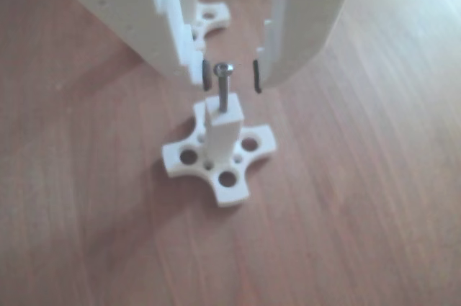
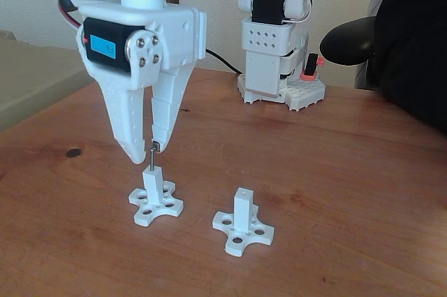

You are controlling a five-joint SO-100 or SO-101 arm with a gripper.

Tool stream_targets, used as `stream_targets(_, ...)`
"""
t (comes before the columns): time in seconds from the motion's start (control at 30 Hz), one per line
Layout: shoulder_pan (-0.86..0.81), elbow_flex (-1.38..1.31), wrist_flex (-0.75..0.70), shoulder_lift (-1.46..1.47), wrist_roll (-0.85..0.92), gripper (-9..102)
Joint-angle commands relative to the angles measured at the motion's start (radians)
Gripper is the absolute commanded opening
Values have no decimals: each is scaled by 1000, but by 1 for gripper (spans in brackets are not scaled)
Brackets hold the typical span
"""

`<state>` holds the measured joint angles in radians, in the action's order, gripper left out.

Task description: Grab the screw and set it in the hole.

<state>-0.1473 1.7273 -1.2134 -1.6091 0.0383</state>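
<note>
Nearest us, the second post (image 2: 243, 207) stands bare. Behind it, the screw (image 1: 224, 88) stands upright in the left post's (image 1: 222, 132) hole; our gripper (image 1: 231, 75) hangs spread around its head.

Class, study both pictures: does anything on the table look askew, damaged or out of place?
Nothing stands out. The screw stands upright in the post of one cross-shaped base, between the open fingers of the end effector. The second post stands upright too. A small dark spot lies on the table, too small to identify.
</note>
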Motion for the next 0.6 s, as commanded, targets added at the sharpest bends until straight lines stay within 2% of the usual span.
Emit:
stream_targets(0.0, 14, -69, 9, -12, 8, 7)
stream_targets(0.57, 18, -66, 11, -3, 8, 7)
